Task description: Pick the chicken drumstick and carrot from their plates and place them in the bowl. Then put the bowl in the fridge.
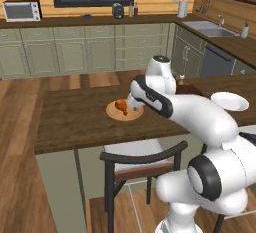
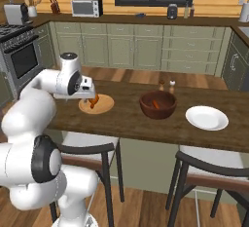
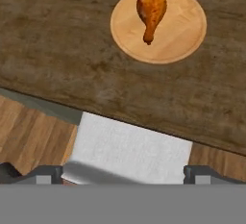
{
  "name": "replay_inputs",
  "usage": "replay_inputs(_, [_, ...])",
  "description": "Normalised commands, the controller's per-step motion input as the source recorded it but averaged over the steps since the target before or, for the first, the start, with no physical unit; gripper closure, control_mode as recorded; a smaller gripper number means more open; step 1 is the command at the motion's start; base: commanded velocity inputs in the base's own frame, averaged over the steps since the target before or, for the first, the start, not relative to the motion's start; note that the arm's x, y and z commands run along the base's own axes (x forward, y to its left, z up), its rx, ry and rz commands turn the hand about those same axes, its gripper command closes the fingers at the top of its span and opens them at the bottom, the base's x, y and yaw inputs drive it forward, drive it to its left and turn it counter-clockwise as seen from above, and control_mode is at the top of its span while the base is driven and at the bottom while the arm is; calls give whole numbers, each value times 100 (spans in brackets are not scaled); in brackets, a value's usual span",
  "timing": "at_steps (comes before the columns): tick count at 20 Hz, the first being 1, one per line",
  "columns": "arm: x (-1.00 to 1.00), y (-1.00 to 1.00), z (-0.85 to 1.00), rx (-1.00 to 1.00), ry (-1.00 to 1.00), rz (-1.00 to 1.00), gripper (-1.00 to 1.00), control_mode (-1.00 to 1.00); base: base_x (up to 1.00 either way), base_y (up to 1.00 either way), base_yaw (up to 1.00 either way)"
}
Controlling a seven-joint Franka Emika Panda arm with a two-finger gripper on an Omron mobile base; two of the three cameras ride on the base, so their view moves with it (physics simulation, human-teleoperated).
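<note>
Your gripper (image 3: 123,172) hangs with jaws spread wide and empty, short of the wooden plate (image 3: 185,38) at 12 o'clock in the hand view, where the chicken drumstick (image 3: 152,9) lies, bone end toward you. Close on that narrow bone and it may pivot loose; the carrot (image 2: 155,104) already sits in the bowl (image 2: 158,105).

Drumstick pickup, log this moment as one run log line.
stage: approach | gripper: open, empty | chicken drumstick: on wooden plate | carrot: in bowl
</note>
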Motion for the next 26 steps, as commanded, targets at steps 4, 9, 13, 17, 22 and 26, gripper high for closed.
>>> replay_inputs(4, [73, 22, -39, -1, 12, -6, -100, -100, 0, 0, 0])
replay_inputs(9, [62, 13, -45, -5, 13, -7, -100, -100, 0, 0, 0])
replay_inputs(13, [50, 0, -39, -7, 10, -2, -100, -100, 0, 0, 0])
replay_inputs(17, [34, 0, -34, -1, 9, 0, -100, -100, 0, 0, 0])
replay_inputs(22, [32, -3, -31, 1, 1, 0, -100, -100, 0, 0, 0])
replay_inputs(26, [36, 0, -30, 1, 0, 0, -100, -100, 0, 0, 0])
